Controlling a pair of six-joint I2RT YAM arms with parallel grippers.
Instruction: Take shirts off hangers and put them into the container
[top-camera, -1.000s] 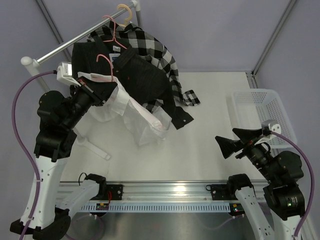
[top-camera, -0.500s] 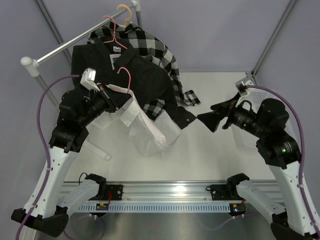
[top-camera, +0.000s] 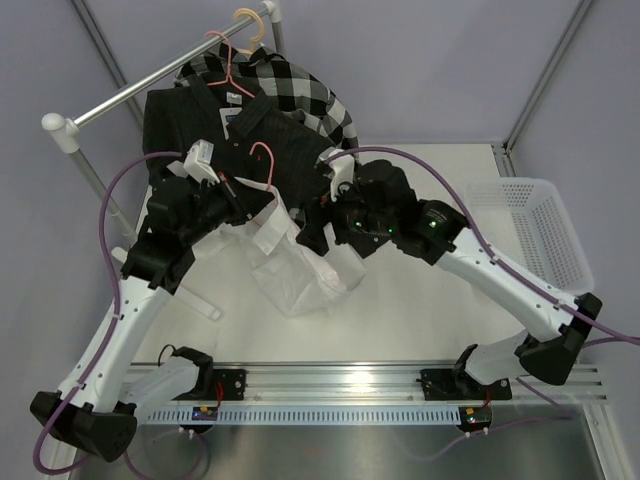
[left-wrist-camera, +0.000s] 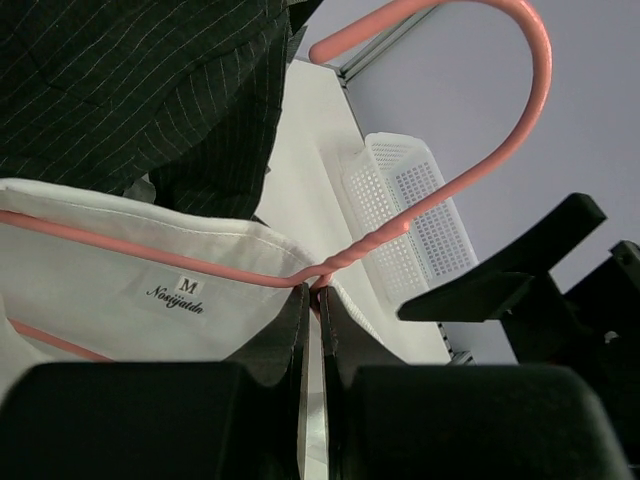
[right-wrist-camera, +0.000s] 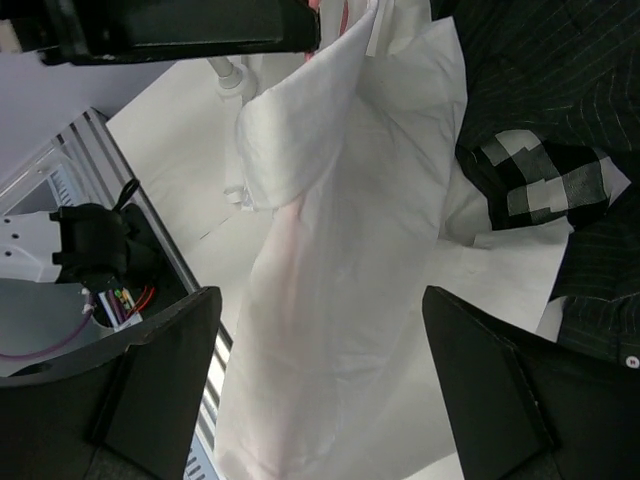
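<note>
My left gripper (top-camera: 243, 190) (left-wrist-camera: 315, 295) is shut on the twisted neck of a pink hanger (top-camera: 262, 152) (left-wrist-camera: 385, 238). The hanger carries the white shirt (top-camera: 300, 270) (left-wrist-camera: 120, 270), held off the rail, its body hanging down to the table. My right gripper (top-camera: 322, 236) (right-wrist-camera: 320, 300) stands open, a finger on either side of the hanging white shirt (right-wrist-camera: 340, 200). The dark striped shirt (top-camera: 200, 120) (right-wrist-camera: 540, 80) and the checked shirt (top-camera: 300, 85) hang on the rail behind. The white lattice container (top-camera: 540, 230) (left-wrist-camera: 440, 235) sits at the table's right edge.
The silver rail (top-camera: 130, 95) runs diagonally at the back left, with a pink hanger (top-camera: 225, 55) and a beige hanger (top-camera: 250, 22) hooked on it. Its stand foot (top-camera: 185, 290) lies on the table under my left arm. Dark and checked sleeves trail onto the table (top-camera: 375, 195).
My right arm swung from beside the container across to the white shirt, and its jaws have narrowed slightly. My left gripper carried the hanger and white shirt rightward, away from the rail.
</note>
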